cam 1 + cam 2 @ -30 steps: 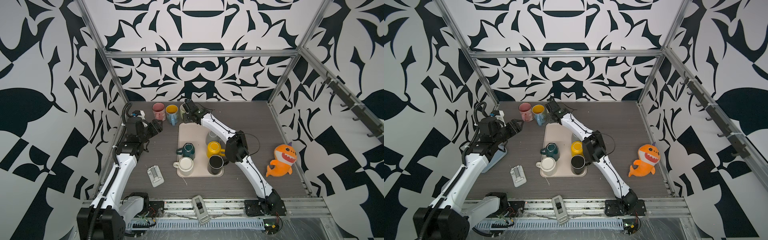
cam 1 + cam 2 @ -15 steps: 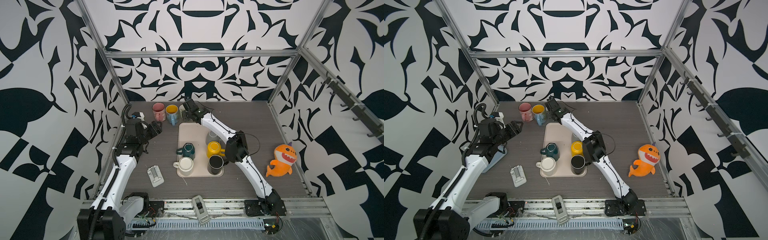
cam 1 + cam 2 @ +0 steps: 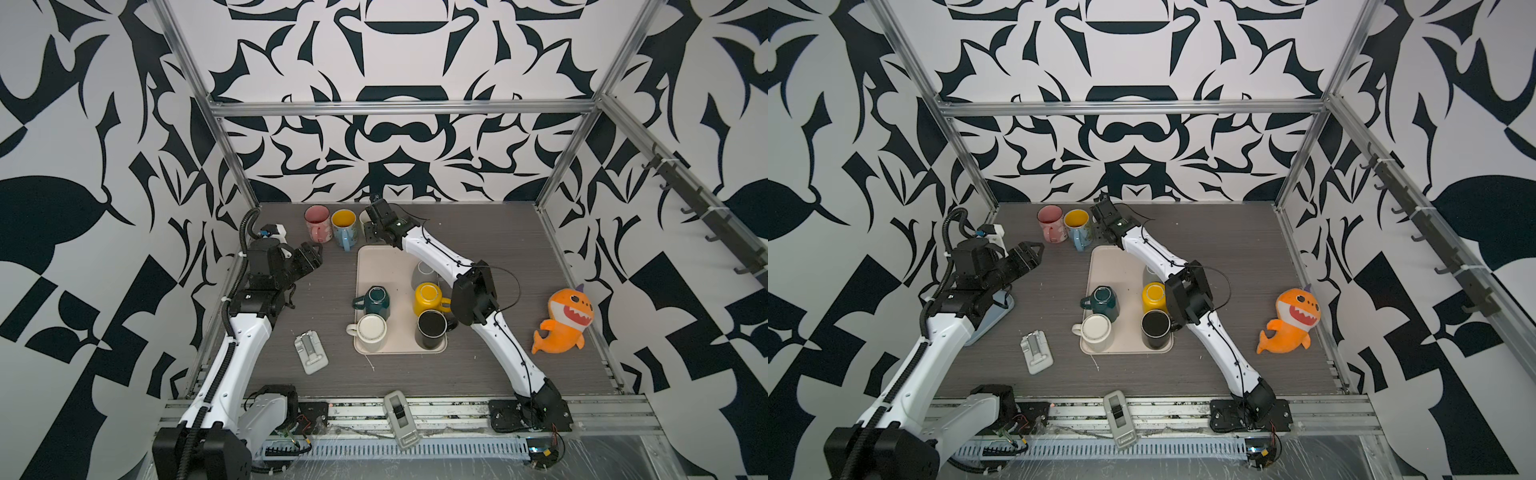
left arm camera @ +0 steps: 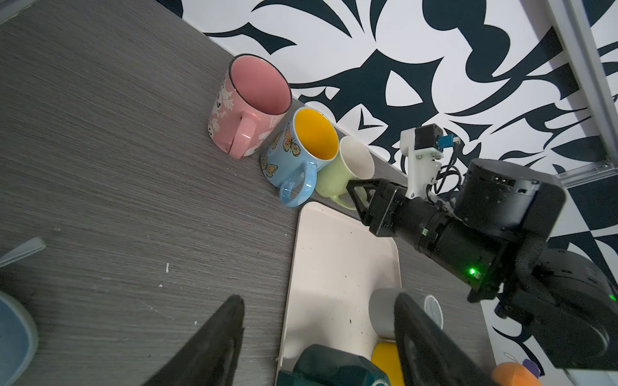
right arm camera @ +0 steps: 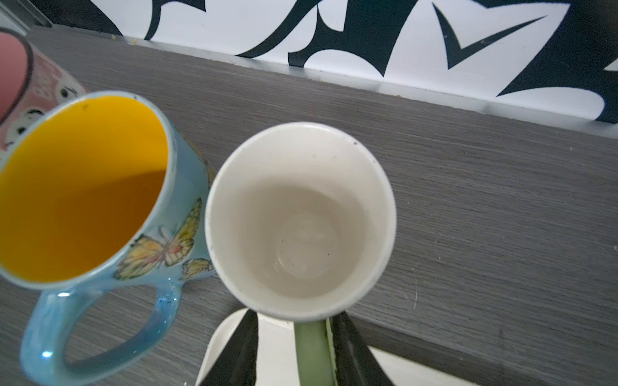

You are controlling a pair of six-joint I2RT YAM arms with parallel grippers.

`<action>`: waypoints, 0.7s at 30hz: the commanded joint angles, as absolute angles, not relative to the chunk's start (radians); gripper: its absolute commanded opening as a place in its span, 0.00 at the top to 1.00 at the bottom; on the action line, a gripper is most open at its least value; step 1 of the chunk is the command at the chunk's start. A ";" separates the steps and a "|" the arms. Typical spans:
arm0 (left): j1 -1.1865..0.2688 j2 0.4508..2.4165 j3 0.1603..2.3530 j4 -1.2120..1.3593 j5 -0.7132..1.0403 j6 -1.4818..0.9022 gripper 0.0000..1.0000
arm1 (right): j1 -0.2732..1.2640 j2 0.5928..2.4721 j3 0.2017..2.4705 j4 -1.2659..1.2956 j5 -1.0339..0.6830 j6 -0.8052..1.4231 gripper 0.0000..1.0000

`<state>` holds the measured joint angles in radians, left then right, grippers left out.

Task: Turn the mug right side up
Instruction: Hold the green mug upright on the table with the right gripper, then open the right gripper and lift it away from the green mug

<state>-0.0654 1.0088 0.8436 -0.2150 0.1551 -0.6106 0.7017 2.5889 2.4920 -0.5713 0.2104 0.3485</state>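
Observation:
The pale green mug [image 5: 301, 217] stands upright on the table with its white inside facing up, beside the blue butterfly mug [image 5: 100, 187]. Its handle points toward my right gripper [image 5: 296, 320]. That gripper is open. Its fingers straddle the handle, one finger close beside it and the other well clear. In both top views the right gripper [image 3: 371, 233] [image 3: 1101, 236] hides most of the mug. My left gripper [image 4: 319, 300] [image 3: 313, 253] hovers open and empty over the table's left side, and its wrist view shows the green mug [image 4: 344, 167].
A pink mug [image 3: 318, 222] stands left of the blue one. The cream tray [image 3: 376, 262] just in front holds several mugs, among them a teal one [image 3: 376, 299] and a yellow one [image 3: 428, 297]. An orange shark toy [image 3: 565, 320] lies at the right, a grey device [image 3: 309, 351] at the front left.
My right gripper's jaws have parted from the green mug's handle. Both arms have stayed almost where they were.

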 commanded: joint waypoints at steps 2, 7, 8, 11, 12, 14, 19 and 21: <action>-0.061 0.971 0.830 -0.245 0.167 -0.617 0.26 | 0.706 2.466 2.445 -0.521 0.218 0.363 0.51; -0.060 0.939 0.844 -0.281 0.167 -0.614 0.26 | 0.706 2.408 2.379 -0.487 0.217 0.373 0.47; -0.060 0.932 0.848 -0.289 0.165 -0.612 0.26 | 0.706 2.399 2.368 -0.481 0.217 0.373 0.47; -0.060 0.908 0.858 -0.307 0.161 -0.612 0.27 | 0.706 2.360 2.336 -0.472 0.218 0.375 0.46; -0.062 0.897 0.860 -0.311 0.158 -0.614 0.26 | 0.707 2.341 2.319 -0.472 0.221 0.373 0.46; -0.061 0.882 0.863 -0.313 0.157 -0.625 0.27 | 0.707 2.292 2.271 -0.465 0.230 0.369 0.46; -0.061 0.869 0.861 -0.310 0.151 -0.684 0.27 | 0.704 2.075 2.037 -0.404 0.244 0.341 0.48; -0.061 0.877 0.856 -0.309 0.147 -0.721 0.28 | 0.698 1.970 1.930 -0.400 0.226 0.346 0.48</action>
